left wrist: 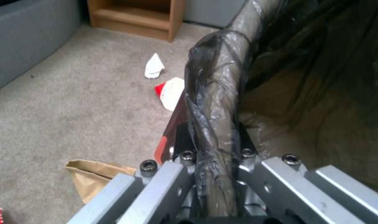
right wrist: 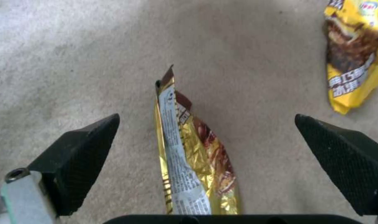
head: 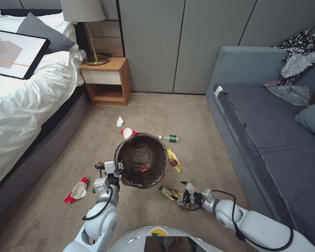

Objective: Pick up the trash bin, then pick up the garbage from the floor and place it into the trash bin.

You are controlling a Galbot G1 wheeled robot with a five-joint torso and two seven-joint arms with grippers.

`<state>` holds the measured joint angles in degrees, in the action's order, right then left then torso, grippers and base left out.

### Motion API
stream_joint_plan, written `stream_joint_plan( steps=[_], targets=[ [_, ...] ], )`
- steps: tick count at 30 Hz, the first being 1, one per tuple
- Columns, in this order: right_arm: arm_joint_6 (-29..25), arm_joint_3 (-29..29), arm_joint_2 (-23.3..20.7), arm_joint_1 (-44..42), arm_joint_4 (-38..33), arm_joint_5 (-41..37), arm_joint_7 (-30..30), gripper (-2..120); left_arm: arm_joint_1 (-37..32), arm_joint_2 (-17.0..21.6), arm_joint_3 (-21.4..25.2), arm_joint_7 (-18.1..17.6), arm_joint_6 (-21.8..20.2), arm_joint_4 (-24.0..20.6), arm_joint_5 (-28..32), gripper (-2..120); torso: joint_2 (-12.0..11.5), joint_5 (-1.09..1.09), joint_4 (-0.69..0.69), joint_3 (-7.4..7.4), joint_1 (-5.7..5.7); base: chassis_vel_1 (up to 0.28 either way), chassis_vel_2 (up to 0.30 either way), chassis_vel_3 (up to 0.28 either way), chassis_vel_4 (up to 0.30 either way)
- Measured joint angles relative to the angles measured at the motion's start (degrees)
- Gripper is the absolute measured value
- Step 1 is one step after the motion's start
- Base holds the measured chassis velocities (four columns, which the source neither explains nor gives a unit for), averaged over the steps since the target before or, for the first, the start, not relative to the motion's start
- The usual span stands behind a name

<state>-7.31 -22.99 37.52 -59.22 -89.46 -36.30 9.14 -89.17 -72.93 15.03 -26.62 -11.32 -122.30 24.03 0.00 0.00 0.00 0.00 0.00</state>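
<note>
Carpet: gold wrapper [right wrist: 193, 155], print unreadable.

A wooden nightstand [head: 106, 81] with a brass lamp [head: 89, 31] stands between bed [head: 21, 105] and grey sofa [head: 269, 140].

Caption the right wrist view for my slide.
Open right end effector straddling a gold snack wrapper on carpet.

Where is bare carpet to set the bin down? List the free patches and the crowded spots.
Free: carpet between the nightstand and the sofa; also between the bed and the trash bin. Crowded: wrappers, a bottle and packets ring the bin.
</note>
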Motion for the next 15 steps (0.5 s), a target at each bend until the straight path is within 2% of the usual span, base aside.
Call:
stream_joint_plan(
  steps=[7,15],
  targets=[
    [2.3,-2.8,3.6,2.4,5.3,0.0,-0.8,100,0.1,0.0,0.3,0.0,0.1,-0.1,0.1,2,0.0,0.00,0.01,0.00,0.00,0.000,0.000,0.000,0.000],
    [2.6,-4.1,5.8,3.0,8.6,0.5,-0.7,100,0.7,-0.3,0.2,0.0,0.1,0.1,0.2,2,0.0,0.00,0.00,0.00,0.00,0.000,0.000,0.000,0.000]
  ],
)
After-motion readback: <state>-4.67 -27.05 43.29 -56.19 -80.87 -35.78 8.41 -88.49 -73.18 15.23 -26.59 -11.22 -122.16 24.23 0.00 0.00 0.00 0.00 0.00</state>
